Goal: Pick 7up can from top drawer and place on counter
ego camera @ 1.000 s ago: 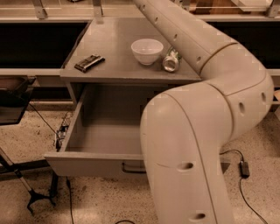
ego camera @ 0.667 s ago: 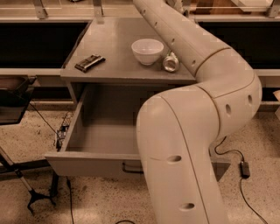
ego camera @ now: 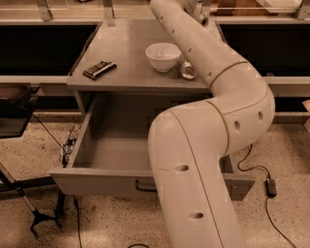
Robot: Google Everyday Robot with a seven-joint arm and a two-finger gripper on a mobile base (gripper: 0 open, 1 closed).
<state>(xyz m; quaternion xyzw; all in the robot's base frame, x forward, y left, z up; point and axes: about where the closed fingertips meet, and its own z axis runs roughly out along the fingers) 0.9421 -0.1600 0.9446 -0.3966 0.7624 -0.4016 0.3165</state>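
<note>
1. Nearest: the robot arm (ego camera: 193,174) fills the lower middle of the view. It rises from the bottom edge, bends at an elbow on the right and runs back up and left over the cabinet.
2. Speckled floor (ego camera: 111,227); a black cable with an adapter (ego camera: 271,187) lies on it to the right.
3. The top drawer (ego camera: 97,180) is pulled fully out. The arm covers its right part and most of the drawer handle (ego camera: 144,185).
4. The counter (ego camera: 126,41) sits above and behind the drawer. At its left front lies a dark flat object (ego camera: 99,69).
5. White bowl (ego camera: 163,56), upright, near the counter's middle.
6. The 7up can (ego camera: 187,70) lies on its side on the counter, just right of the bowl, silver end toward the camera and the arm hiding its right edge. Label not readable.
7. Farthest: the gripper (ego camera: 194,7) is at the top edge, above the counter's back, well apart from the can and mostly cut off. Whether its fingers are apart or together: cannot tell.
</note>
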